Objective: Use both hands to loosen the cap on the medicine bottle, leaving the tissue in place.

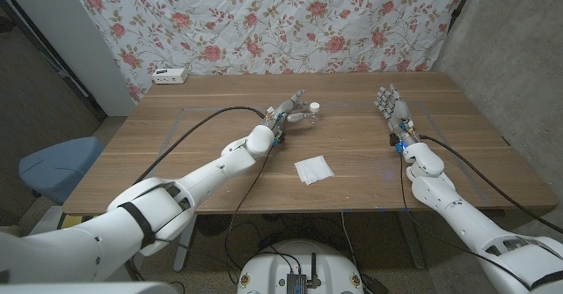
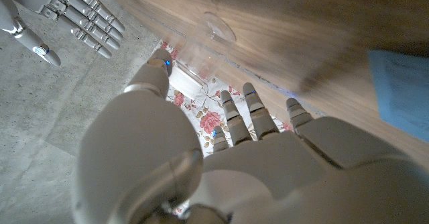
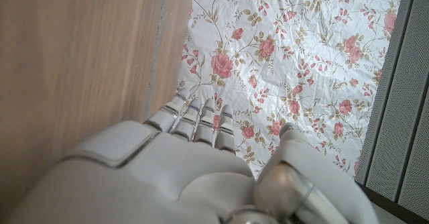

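A small clear medicine bottle (image 1: pixel 313 112) with a white cap stands upright at the middle of the table's far half. My left hand (image 1: pixel 288 111) is just to its left, fingers spread toward it and holding nothing. In the left wrist view the thumb tip (image 2: pixel 159 66) is close beside the bottle (image 2: pixel 201 55) near its white cap; I cannot tell whether they touch. My right hand (image 1: pixel 391 109) stands apart to the bottle's right, fingers apart and pointing away from me, also seen from the left wrist (image 2: pixel 79 17). A white tissue (image 1: pixel 314 169) lies flat nearer me.
A small white device (image 1: pixel 169 76) sits at the table's far left corner. A flowered cloth (image 1: pixel 290 21) hangs behind the table (image 1: pixel 193 153). A blue chair (image 1: pixel 54 164) stands off the table's left side.
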Motion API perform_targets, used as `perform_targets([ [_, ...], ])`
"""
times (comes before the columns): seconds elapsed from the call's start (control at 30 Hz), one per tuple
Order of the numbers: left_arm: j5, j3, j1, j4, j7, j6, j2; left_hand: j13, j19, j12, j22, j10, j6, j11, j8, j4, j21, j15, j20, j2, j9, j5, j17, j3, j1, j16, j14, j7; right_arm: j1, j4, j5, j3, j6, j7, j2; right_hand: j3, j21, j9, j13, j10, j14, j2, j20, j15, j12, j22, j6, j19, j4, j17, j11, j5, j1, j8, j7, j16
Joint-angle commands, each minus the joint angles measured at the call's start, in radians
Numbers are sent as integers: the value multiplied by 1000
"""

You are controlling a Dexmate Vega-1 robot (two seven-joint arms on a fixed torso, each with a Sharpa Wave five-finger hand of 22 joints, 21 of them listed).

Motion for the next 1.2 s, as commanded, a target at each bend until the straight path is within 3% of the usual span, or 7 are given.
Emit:
perform_targets([
  [0.03, -11, 16, -17, 37, -35, 6, -13, 1, -3, -3, 0, 2, -5, 9, -5, 1, -6, -81, 7, -2, 4, 10, 0, -8, 11, -3, -1, -5, 8, 14, 3, -2, 5, 9, 6, 2, 8, 3, 3, 4, 4, 0, -85, -15, -1, 5, 7, 4, -4, 5, -7, 0, -5, -3, 1, -3],
  [0.47, -3, 22, -17, 24, -22, 26, -9, 2, -27, -8, 0, 3, -7, 13, -5, 3, -12, -75, 14, -4, 4, 16, 1, -24, 16, -8, -12, -7, 0, 20, 9, 3, 21, 10, 14, 2, 9, 3, 3, 4, 4, 1, -84, -15, -2, 5, 7, 5, -6, 5, -8, -1, -6, -4, 0, -4],
  [0.8, 5, 29, -30, 58, -9, 3, -24, 2, -9, -1, 0, 37, 14, 3, 2, 4, -1, -93, -24, -1, 4, 23, 1, -40, 25, -2, 4, -10, -4, 19, 10, 4, 26, 10, 15, 3, 9, 3, 3, 3, 4, 1, -83, -15, -3, 5, 6, 5, -7, 5, -8, -1, -7, -4, 0, -4],
  [1.2, 3, 42, -60, 144, -9, -39, -60, 2, 13, 1, 0, 63, 33, -4, 5, 4, 3, -103, -36, 4, 4, 25, 0, -51, 37, 2, 30, -1, -24, -10, 8, 8, 25, -8, 8, 3, 9, 3, 4, 5, 4, 1, -82, -15, -3, 5, 6, 6, -9, 5, -10, -1, -9, -5, -3, -4],
])
